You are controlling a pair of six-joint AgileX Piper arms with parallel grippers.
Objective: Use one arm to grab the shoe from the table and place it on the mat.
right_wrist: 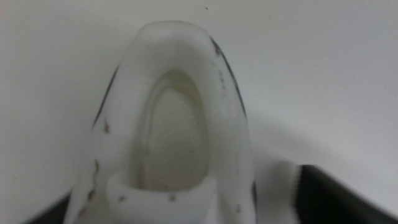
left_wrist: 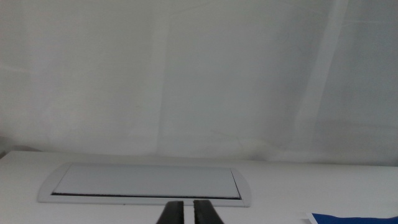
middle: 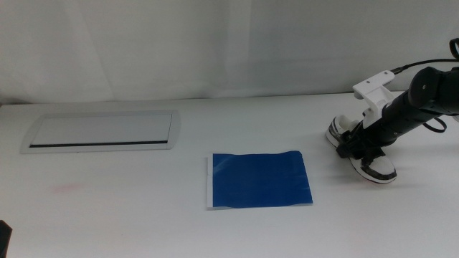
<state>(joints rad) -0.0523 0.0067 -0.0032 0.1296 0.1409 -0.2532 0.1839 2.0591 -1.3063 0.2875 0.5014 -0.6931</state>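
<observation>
nearest the camera in the middle view, at the bottom left corner, a dark sliver of the left gripper (middle: 4, 240) shows where that arm waits. its own wrist view shows the left fingers (left_wrist: 171, 213) rising as two dark strips with only a thin gap between them, closed on nothing.

a little farther in, the dark blue mat (middle: 259, 179) lies flat on the white counter (middle: 129, 208), a narrow white strip along its left edge. nothing rests on it. a corner of the mat also shows in the left wrist view (left_wrist: 357, 218).

to the right of the mat and well apart from it, the shoe (middle: 378, 170) sits on the counter, white with black overlays, one end toward the camera and the other toward the back. the right arm (middle: 423, 97) comes in from the right edge and reaches down over the shoe's middle, with the right gripper (middle: 362, 140) right at it. in the right wrist view the shoe's white opening (right_wrist: 171, 134) fills the frame, with dark shapes at both lower corners. the right fingers are still open, not yet clamped on the shoe.

farther back on the left, the grey metal panel (middle: 100, 130) is set into the counter, also seen ahead of the left fingers (left_wrist: 146, 183). behind everything hangs a white backdrop (middle: 215, 43).
</observation>
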